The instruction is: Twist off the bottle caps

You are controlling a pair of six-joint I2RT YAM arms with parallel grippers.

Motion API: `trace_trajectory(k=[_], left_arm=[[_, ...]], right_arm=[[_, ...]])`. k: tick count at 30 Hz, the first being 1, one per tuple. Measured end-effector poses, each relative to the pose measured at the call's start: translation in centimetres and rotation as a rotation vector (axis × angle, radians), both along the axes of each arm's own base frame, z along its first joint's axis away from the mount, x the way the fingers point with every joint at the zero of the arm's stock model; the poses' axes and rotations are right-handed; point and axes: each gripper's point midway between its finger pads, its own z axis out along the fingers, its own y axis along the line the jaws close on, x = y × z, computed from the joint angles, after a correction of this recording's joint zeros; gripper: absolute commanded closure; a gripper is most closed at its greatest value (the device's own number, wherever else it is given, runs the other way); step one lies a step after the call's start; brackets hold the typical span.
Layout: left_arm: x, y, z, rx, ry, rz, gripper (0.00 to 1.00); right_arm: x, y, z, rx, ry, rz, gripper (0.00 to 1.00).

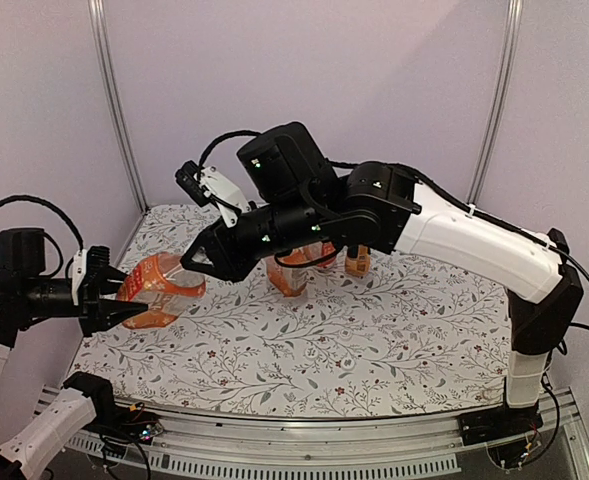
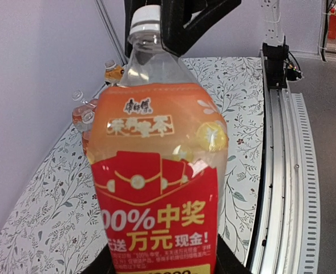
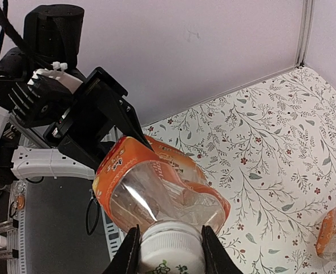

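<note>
My left gripper (image 1: 114,296) is shut on the body of a squat clear bottle (image 1: 160,290) with an orange label and holds it tilted above the table's left side. In the left wrist view the bottle (image 2: 156,171) fills the frame, its white cap (image 2: 145,20) at the top. My right gripper (image 1: 194,260) is shut on that cap. In the right wrist view the cap (image 3: 172,248) sits between my two black fingers (image 3: 130,256), with the bottle (image 3: 156,188) and the left gripper (image 3: 93,123) beyond it.
Two more squat orange bottles (image 1: 296,270) stand at the table's middle back, with a slimmer one (image 1: 357,262) to their right. One bottle (image 3: 333,231) shows at the right edge of the right wrist view. The patterned tablecloth (image 1: 374,340) covers the table. Walls close the back and sides.
</note>
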Motion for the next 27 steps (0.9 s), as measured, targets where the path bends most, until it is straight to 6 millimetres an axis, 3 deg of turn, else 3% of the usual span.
trace_trajectory(k=[1,2,4,5,7,14,22,27], left_arm=[[-0.1,0.0,-0.1,-0.002,0.008,-0.001,0.73],[-0.1,0.0,-0.1,-0.003,0.011,-0.002,0.73],[-0.1,0.0,-0.1,-0.005,0.012,-0.002,0.74],[-0.1,0.0,-0.1,-0.005,0.013,-0.002,0.74],[-0.2,-0.1,-0.1,-0.001,0.006,-0.008,0.75],[0.5,0.9,-0.6,0.111,-0.131,0.023,0.74],[1.7,3.4,0.1,0.34,-0.485,0.114,0.75],[2.7,4.5,0.0,0.436,-0.572,0.149,0.76]], right_arm=[[0.0,0.0,-0.1,-0.002,0.0,-0.001,0.94],[0.0,0.0,-0.1,-0.003,0.0,-0.001,0.82],[0.0,0.0,-0.1,-0.003,0.001,-0.001,0.48],[0.0,0.0,-0.1,-0.004,-0.001,0.0,0.37],[0.0,0.0,0.0,0.001,0.004,-0.005,0.26],[1.1,-0.2,0.4,0.02,0.034,-0.064,0.22],[3.8,-1.0,-0.4,0.057,0.278,-0.154,0.28],[3.7,-0.2,-0.6,0.087,0.372,-0.134,0.37]])
